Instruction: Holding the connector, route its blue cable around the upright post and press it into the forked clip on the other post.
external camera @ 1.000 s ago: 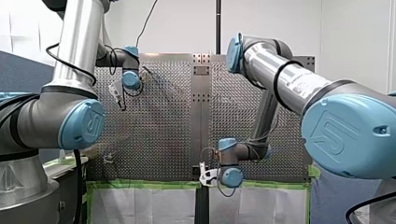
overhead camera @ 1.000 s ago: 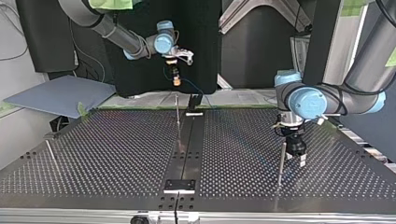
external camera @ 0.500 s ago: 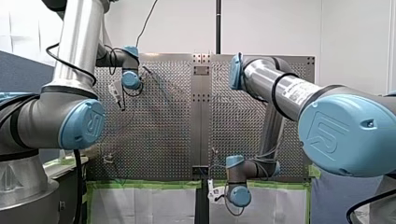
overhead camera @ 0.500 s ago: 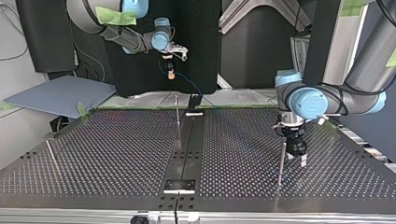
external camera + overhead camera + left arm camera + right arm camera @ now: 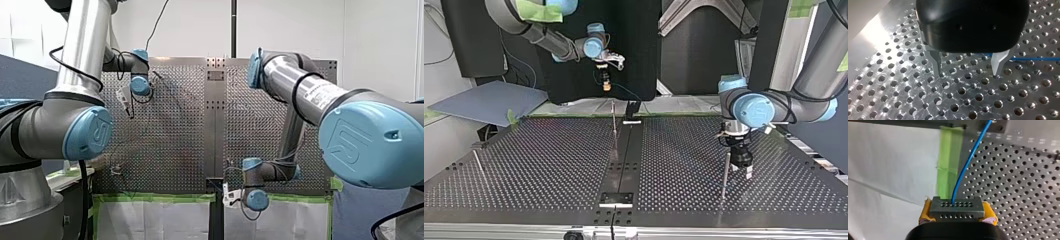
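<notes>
Here, at the top view's left, my right tool (image 5: 607, 84) hangs raised over the far edge of the table (image 5: 534, 165). Its yellow pads (image 5: 926, 213) pinch the dark connector (image 5: 957, 210), and the blue cable (image 5: 965, 167) runs from it past a strip of green tape (image 5: 949, 162) toward the table's middle, where a thin post (image 5: 614, 122) stands upright. At the right, my left tool (image 5: 741, 162) points down at the table just beside another upright post (image 5: 725, 172), its metal fingers (image 5: 935, 60) spread apart, with a stretch of the blue cable lying just beyond them.
</notes>
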Controlling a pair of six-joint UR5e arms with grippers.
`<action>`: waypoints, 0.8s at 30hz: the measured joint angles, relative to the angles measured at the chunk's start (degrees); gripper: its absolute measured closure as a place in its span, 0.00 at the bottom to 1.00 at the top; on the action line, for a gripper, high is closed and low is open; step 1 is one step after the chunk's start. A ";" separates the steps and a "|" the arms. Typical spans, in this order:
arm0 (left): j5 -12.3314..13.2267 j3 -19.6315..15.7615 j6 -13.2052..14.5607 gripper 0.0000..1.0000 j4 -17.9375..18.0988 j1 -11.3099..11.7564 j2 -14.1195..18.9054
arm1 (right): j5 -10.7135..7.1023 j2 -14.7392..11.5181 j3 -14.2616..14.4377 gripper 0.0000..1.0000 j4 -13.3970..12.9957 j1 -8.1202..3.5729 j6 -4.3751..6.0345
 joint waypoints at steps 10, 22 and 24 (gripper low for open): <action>-0.10 0.00 0.01 0.00 -0.10 0.17 0.00 | 0.36 -1.96 2.21 1.00 -0.10 -0.01 -1.02; -0.10 0.00 0.02 0.00 -0.91 -0.10 0.00 | 2.01 -7.59 7.95 1.00 -4.91 -0.81 -0.41; -0.10 0.00 0.01 0.00 -1.00 -0.15 0.01 | 2.13 -8.46 8.83 1.00 -5.08 -0.82 -0.43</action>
